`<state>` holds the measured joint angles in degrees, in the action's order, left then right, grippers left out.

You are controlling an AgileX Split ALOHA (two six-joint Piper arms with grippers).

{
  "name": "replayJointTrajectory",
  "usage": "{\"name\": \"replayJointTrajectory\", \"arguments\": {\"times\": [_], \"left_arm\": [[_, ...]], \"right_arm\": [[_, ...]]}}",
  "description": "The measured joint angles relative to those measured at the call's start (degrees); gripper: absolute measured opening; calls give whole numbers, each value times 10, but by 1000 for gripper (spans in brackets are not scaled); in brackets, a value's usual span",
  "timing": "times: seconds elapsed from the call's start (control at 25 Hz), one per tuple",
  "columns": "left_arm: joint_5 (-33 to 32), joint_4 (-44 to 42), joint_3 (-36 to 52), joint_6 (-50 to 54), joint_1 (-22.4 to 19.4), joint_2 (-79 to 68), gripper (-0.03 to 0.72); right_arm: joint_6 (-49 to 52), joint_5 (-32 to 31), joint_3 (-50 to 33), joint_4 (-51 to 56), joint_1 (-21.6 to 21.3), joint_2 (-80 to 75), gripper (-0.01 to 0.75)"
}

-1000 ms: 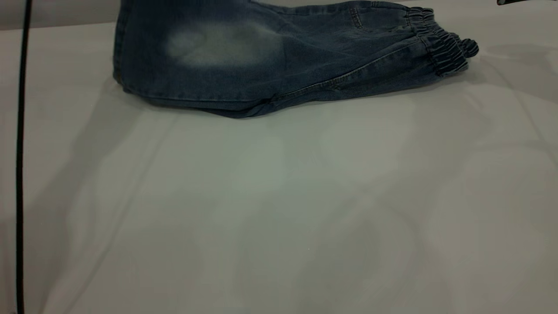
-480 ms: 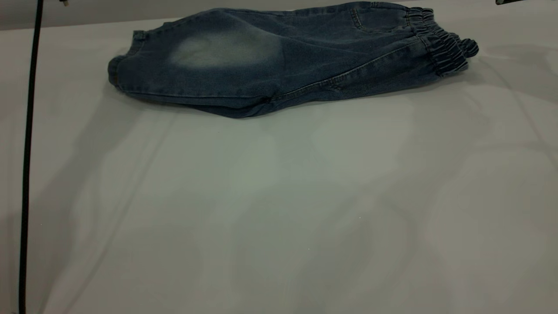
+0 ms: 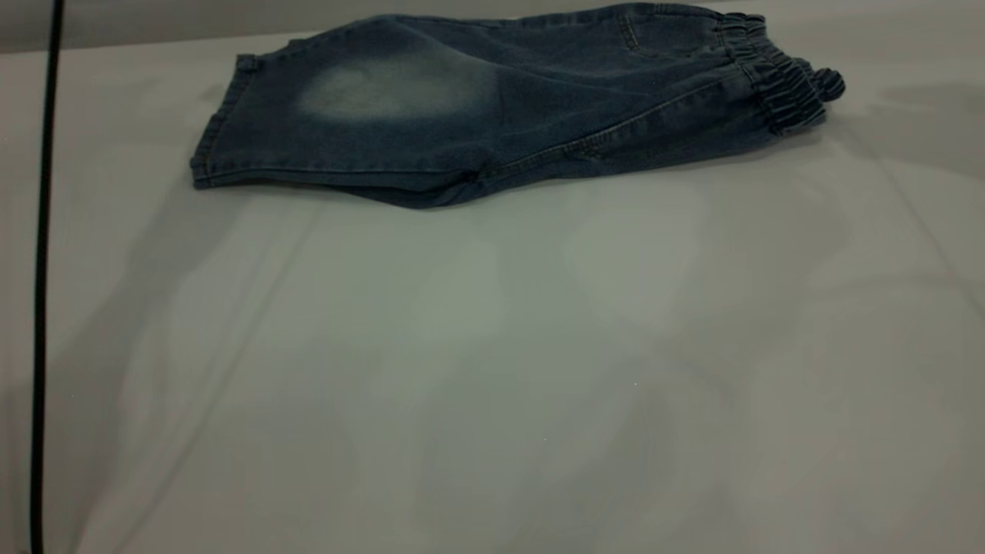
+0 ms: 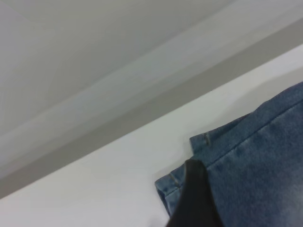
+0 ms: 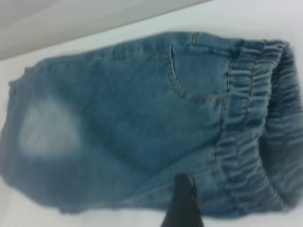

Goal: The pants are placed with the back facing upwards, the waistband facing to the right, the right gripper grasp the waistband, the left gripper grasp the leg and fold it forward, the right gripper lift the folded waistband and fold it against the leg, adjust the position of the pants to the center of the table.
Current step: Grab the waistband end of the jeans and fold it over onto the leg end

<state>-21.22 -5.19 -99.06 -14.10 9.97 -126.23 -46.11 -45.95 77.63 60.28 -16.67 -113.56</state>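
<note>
The right gripper (image 5: 182, 203) hovers above the waistband (image 5: 251, 137), only one dark finger showing, so whether it is spread or pressed together cannot be told. The left gripper (image 4: 194, 198) likewise shows a single finger over the leg hem (image 4: 199, 156); its state cannot be told either. The pants (image 3: 492, 100) lie folded along the table (image 3: 492, 369) far edge, long axis left to right, waistband at the right, nearer the right arm. The exterior view shows neither gripper; only the wrist views do.
</note>
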Motion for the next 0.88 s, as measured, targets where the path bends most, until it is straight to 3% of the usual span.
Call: {"name": "replayJointTrajectory", "arguments": {"times": [0.2, 0.44, 0.64, 0.88], "left_arm": [[-72, 22, 0, 0, 5, 32, 503], [-101, 23, -1, -4, 27, 56, 503], [-118, 23, -4, -6, 54, 57, 503], [-120, 22, -6, -5, 83, 61, 503]], "right_arm": [[112, -103, 0, -71, 0, 51, 506], [132, -220, -17, -27, 2, 48, 506], [73, -224, -20, 20, 2, 22, 540], [48, -172, -18, 33, 1, -41, 563]]}}
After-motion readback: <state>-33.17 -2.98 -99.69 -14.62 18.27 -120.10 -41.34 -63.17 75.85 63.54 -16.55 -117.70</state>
